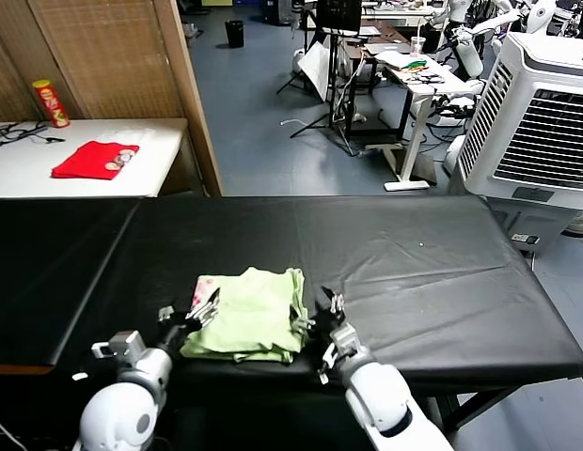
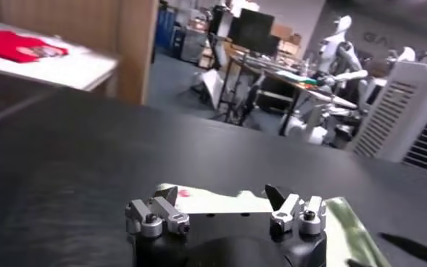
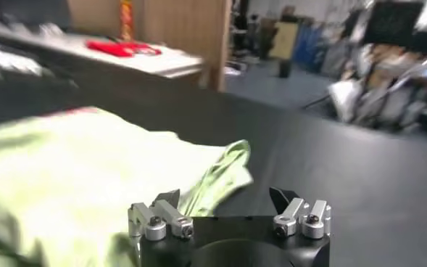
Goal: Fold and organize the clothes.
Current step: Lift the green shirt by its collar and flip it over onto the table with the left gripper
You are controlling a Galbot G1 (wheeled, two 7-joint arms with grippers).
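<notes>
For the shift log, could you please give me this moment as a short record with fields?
garment: pale green shirt, folded into a compact stack
location: near edge of black table
left gripper: open, at the shirt's left edge, holding nothing
right gripper: open, at the shirt's right edge, holding nothing
background: red cloth and can on white side table

- Head view looks forward and down from above; the black table (image 1: 386,263) fills the middle, the folded shirt (image 1: 249,324) sits bottom centre.
- Left wrist view sits low behind the left gripper (image 2: 224,205), facing across the table.
- Right wrist view sits low and close behind the right gripper (image 3: 227,210).
- All three share the shirt and the red cloth (image 1: 94,159).
</notes>
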